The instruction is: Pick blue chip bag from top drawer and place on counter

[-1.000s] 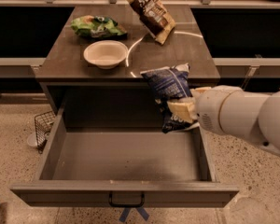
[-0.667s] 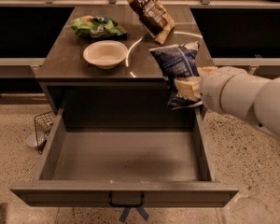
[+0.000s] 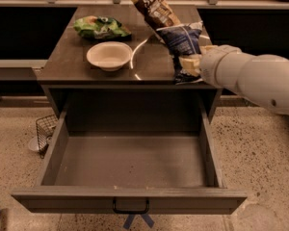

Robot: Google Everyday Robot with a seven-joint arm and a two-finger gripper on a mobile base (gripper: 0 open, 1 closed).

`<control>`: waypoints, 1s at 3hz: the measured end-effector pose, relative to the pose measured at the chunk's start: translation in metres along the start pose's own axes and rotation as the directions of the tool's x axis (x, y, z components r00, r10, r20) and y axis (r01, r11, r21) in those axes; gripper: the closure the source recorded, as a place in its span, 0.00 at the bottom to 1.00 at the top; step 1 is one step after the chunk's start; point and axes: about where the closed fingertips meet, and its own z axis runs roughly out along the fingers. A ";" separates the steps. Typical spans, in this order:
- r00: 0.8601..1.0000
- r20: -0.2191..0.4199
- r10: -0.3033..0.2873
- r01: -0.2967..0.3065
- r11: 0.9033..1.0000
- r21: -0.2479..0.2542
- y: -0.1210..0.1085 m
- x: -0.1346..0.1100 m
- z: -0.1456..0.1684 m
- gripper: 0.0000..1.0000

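Placing step; gripped in pincer (image 3: pixel 189 64), bag (image 3: pixel 185 38) at right near edge of counter (image 3: pixel 72 66), out of drawer (image 3: pixel 130 162); next, likely: shift farther in, lower, release.

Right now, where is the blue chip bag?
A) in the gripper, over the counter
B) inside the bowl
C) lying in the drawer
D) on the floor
A: the gripper clamps the blue chip bag over the right side of the counter, outside the top drawer.
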 end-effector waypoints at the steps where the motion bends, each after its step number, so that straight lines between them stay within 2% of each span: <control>1: 0.999 0.014 -0.035 0.036 0.998 -0.051 0.001 -0.015 0.050 1.00; 2: 0.996 0.060 -0.067 0.072 0.994 -0.087 0.000 -0.046 0.086 0.82; 3: 0.995 0.074 -0.073 0.080 0.993 -0.091 0.001 -0.060 0.111 0.59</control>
